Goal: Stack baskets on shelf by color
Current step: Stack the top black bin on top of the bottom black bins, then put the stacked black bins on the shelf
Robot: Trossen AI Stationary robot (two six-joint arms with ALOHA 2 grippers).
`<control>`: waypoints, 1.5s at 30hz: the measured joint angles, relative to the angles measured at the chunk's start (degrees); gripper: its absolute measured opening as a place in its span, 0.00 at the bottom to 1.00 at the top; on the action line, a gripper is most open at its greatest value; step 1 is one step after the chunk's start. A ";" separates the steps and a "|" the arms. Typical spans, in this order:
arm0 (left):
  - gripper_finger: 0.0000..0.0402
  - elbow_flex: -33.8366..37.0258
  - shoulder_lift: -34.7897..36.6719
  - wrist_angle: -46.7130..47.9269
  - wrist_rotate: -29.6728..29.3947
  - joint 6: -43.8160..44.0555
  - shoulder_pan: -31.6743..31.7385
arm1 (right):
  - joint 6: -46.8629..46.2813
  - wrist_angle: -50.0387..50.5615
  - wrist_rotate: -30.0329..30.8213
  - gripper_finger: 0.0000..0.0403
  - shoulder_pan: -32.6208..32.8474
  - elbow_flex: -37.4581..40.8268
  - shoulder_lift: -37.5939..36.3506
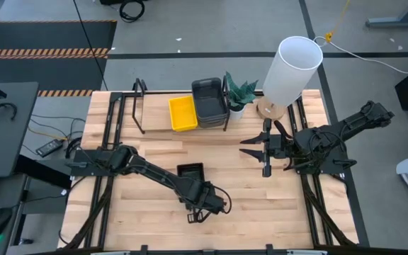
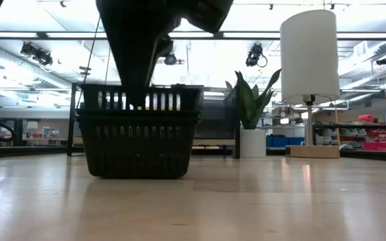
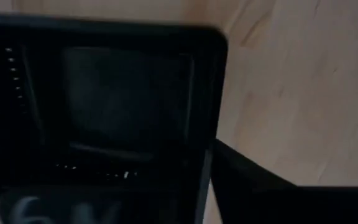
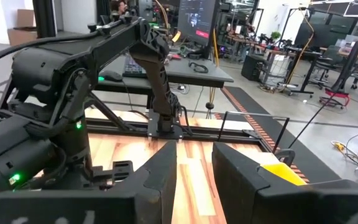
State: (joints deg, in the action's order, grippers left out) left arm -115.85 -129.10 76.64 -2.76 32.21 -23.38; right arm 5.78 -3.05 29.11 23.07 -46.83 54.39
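A black mesh basket (image 1: 190, 172) stands with its bottom on the table's middle (image 2: 139, 134). My left gripper (image 1: 193, 185) reaches down over its near wall and is slightly open there. On the shelf (image 1: 154, 120) at the far edge lie a yellow basket (image 1: 183, 113) and, to its right, a stack of dark grey baskets (image 1: 210, 101). My right gripper (image 1: 245, 146) hovers open to the right of the middle, pointing left, and touches nothing. A second black basket is nested in the first. My left gripper comes at the black basket from above, at its near wall (image 3: 202, 124) close to a corner. One finger (image 3: 260, 186) lies against the wall's outer side; the other is lost in the dark inside. The basket sits level with its bottom on the table (image 2: 139, 175).
A white lamp (image 1: 289, 71) and a potted plant (image 1: 239, 92) stand at the shelf's right end, just behind my right gripper. Bare wood lies to the left of the black basket and along the near edge. Black frame rails run down both sides of the table.
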 joint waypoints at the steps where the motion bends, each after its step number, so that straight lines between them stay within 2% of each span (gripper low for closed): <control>1: 0.23 0.02 0.08 0.04 0.16 -0.22 0.00 | 0.00 0.00 0.00 0.27 0.01 0.00 0.00; 6: 0.41 -0.04 0.52 -2.55 0.77 -0.63 0.01 | 0.00 -0.17 0.00 0.27 0.00 0.00 0.00; 10: 0.51 -0.03 0.52 -4.22 1.11 -0.51 -0.66 | 0.00 -0.17 0.00 0.27 0.00 0.00 0.00; 16: 0.56 -0.03 0.44 -6.29 -4.12 0.31 -2.32 | -0.02 -0.15 0.00 0.27 0.00 0.00 0.00; 23: 0.47 -0.01 -1.94 -5.53 -7.03 -1.52 -2.84 | -0.05 -0.24 0.00 0.27 0.00 0.00 0.00; 31: 0.36 0.02 -4.85 -4.37 -7.08 -5.78 -2.73 | -0.18 0.05 0.00 0.27 0.00 0.00 -0.01; 35: 0.26 0.02 -4.85 -4.03 -7.08 -5.99 -2.41 | -0.20 0.09 0.00 0.27 0.00 0.00 0.00; 40: 0.06 0.02 -3.98 -3.46 -7.35 -7.73 -2.74 | -0.20 0.11 -0.01 0.27 0.01 0.00 0.00; 45: 0.05 0.00 -2.25 -1.65 -7.11 -8.06 -3.32 | -0.20 0.11 -0.01 0.27 0.02 0.00 -0.02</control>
State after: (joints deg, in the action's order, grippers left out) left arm -115.85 -131.34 74.99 -9.87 24.15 -26.70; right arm 5.58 -2.94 29.10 23.09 -46.83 54.37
